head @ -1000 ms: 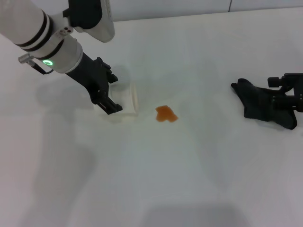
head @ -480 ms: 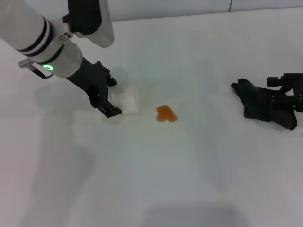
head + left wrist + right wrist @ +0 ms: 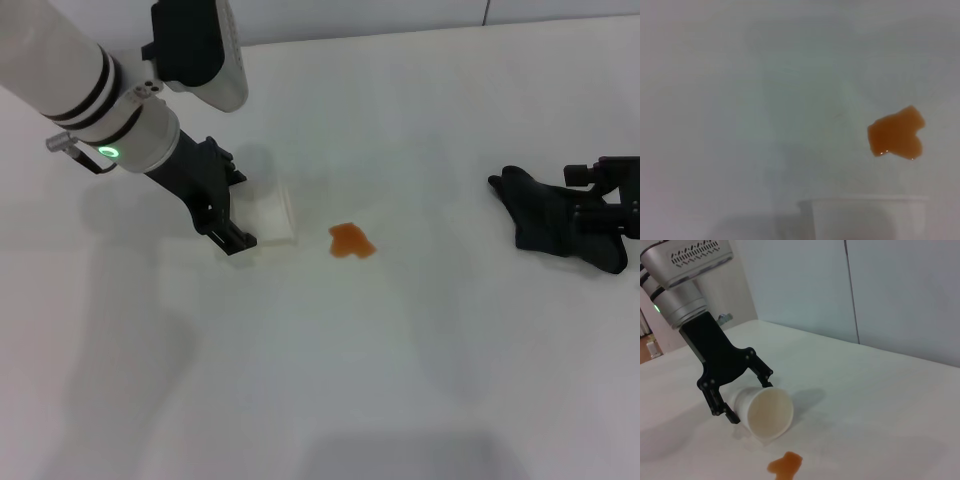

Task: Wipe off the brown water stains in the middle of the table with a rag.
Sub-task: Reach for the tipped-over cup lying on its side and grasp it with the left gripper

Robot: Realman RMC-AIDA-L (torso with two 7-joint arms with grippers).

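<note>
1. The bench (image 3: pixel 400 380) is a wide white matte top, and the brown water stains (image 3: pixel 351 241) sit near its middle as one small orange-brown blotch with an irregular outline, thin and flat.

2. A pale cup (image 3: pixel 272 215) lies tipped on its side just beside the blotch on the robot's left, its mouth turned toward the stain; the two do not touch, with a strip of bare bench between them.

3. The left tool (image 3: pixel 228 222) is down at the cup — its black fingers (image 3: pixel 720 407) stand spread on either side of the cup's body, one at the near side and one at the far side. From the right wrist view the fingers are apart and straddle the cup; whether they press on its wall I cannot tell.

4. The left wrist view looks down on the bench, with the cup's rim at one edge of the picture and the blotch well apart from it.

5. The rag (image 3: pixel 545 218) lies far off on the robot's right, a dark bunched cloth resting on the bench, well apart from the stain.

6. The right tool (image 3: pixel 610 205) is right at the rag's outer side — its dark parts merge with the cloth, but its fingers are partly open.
</note>
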